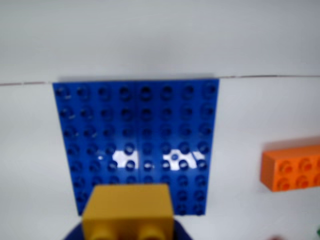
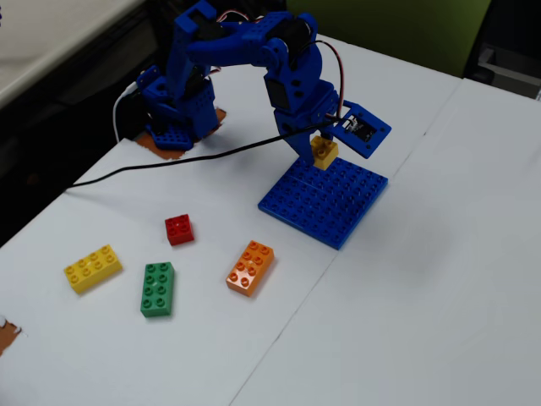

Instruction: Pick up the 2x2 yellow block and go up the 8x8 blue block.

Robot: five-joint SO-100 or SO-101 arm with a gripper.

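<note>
Claw: the claw (image 2: 322, 139) is clenched on the yellow block (image 2: 324, 151); in the fixed view its blue fingers come down onto the block's top.
Claw in wrist view: only dark blue parts of the fingers show at the bottom edge on either side of the block, so the grip itself cannot be read there.
Yellow block: in the fixed view it hangs over the plate's far left corner region, and contact with the studs cannot be told. In the wrist view it (image 1: 127, 210) fills the bottom centre, one flat side facing up and two studs toward the camera.
Blue plate: a flat square studded plate (image 2: 334, 207) lies on the white table (image 2: 439, 279). The wrist view shows it (image 1: 137, 130) face on, with glare on two patches of studs and its far edge along a thin seam in the table.
Arm: only the fixed view shows the blue arm (image 2: 254, 51), arched from its base at the table's far left, with a black cable (image 2: 152, 167) running off to the left.
Orange brick: the wrist view cuts it (image 1: 292, 167) off at the right edge; the fixed view shows it (image 2: 250, 267) whole, near the plate's front left.
Other bricks, whole only in the fixed view: a small red brick (image 2: 179, 229), a green brick (image 2: 157, 288) and a long yellow brick (image 2: 92, 268) lie left of the orange one, all apart from each other.
</note>
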